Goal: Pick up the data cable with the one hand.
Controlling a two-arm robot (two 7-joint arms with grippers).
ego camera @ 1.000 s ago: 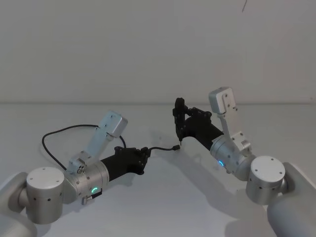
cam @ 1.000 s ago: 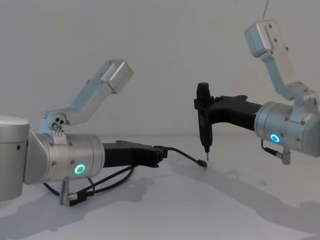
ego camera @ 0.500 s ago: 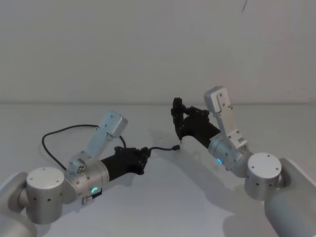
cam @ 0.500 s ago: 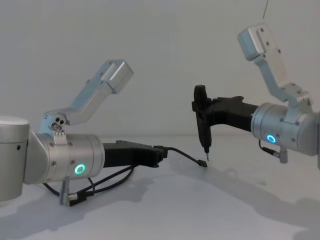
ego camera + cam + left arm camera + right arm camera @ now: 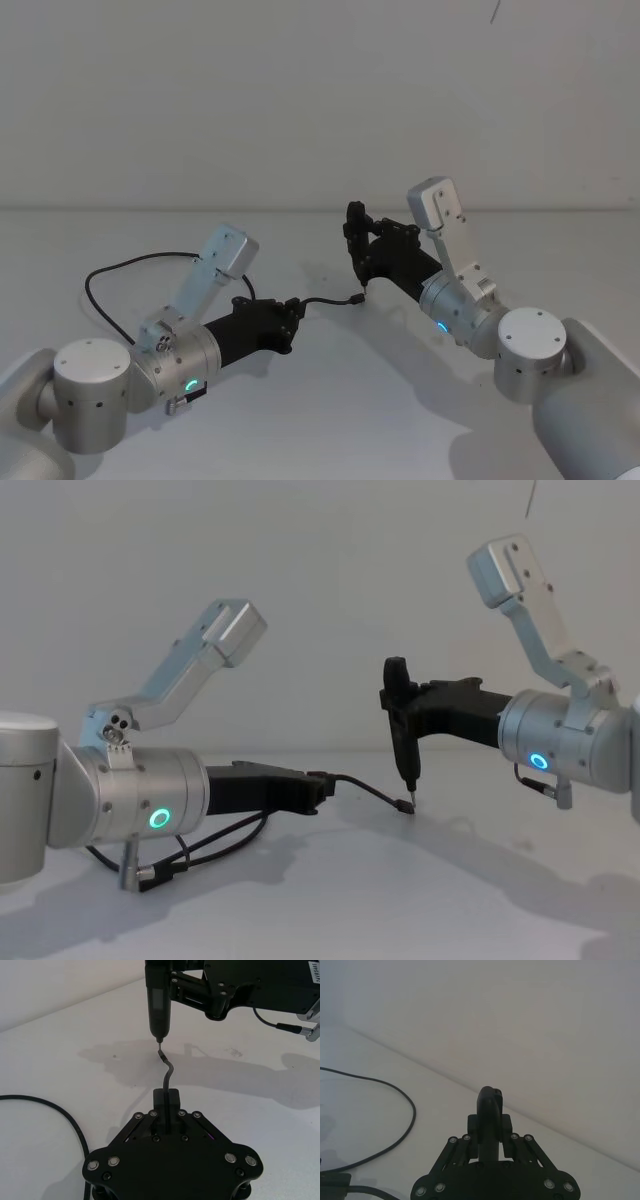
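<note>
— Left wrist view: where's the thin black data cable [image 5: 169,1067]?

— My left gripper [image 5: 166,1113] is clamped on it near one plug, low over the white table [image 5: 60,1060].

— And the right gripper [image 5: 358,250]?

— It's closed on a black pen-like tool, its tip poised at that plug; I'd guess to work on it.

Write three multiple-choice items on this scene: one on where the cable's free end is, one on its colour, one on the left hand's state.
1. Where is the free end of the cable?
A. Under the tip of the tool in the right hand
B. Behind the left arm's elbow
C. Off the table

2. What colour is the cable?
A. White
B. Black
C. Red

3. What is the left hand doing?
A. Open above the table
B. Shut on nothing
C. Shut on the cable

Answers: 1 A, the plug sits just below the tool's tip. 2 B, it is dark throughout. 3 C, the left wrist view shows the fingers clamped on it.
</note>
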